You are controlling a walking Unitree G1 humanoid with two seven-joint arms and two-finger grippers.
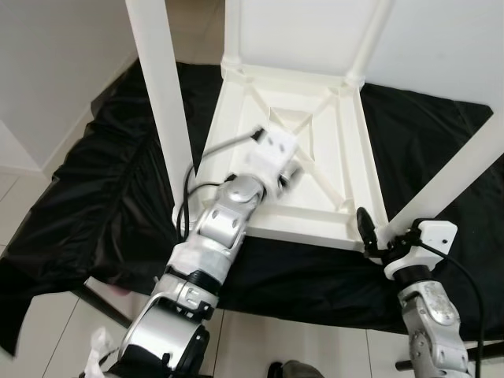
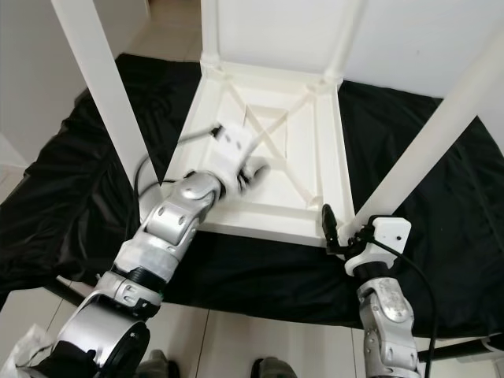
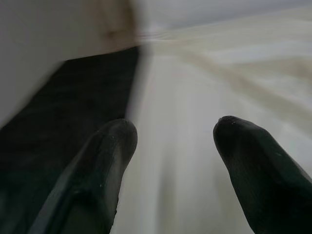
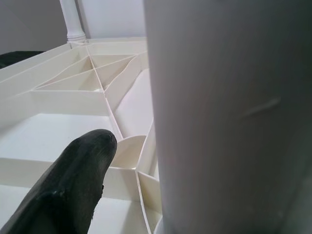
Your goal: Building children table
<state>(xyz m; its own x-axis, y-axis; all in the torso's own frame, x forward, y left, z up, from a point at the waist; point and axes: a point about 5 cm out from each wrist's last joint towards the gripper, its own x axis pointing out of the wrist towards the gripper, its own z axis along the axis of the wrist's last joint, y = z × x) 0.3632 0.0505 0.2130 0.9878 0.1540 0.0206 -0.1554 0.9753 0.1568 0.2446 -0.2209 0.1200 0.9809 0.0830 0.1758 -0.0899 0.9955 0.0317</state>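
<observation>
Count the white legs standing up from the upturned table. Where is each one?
4. One leg rises at the near left corner, one at the near right by the right gripper, one at the far left, one at the far right.

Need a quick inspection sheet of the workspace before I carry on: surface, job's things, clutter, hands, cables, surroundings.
Surface: black sheet spread over the tiled floor.
Job's things: white table upside down on the sheet, four legs standing up.
Clutter: a crumpled white item near the base of the left arm.
Hands: left hand open, over the table's ribbed underside; right hand around the near right leg, one finger beside it.
Cables: black cable on the right wrist.
Surroundings: white walls.
</observation>
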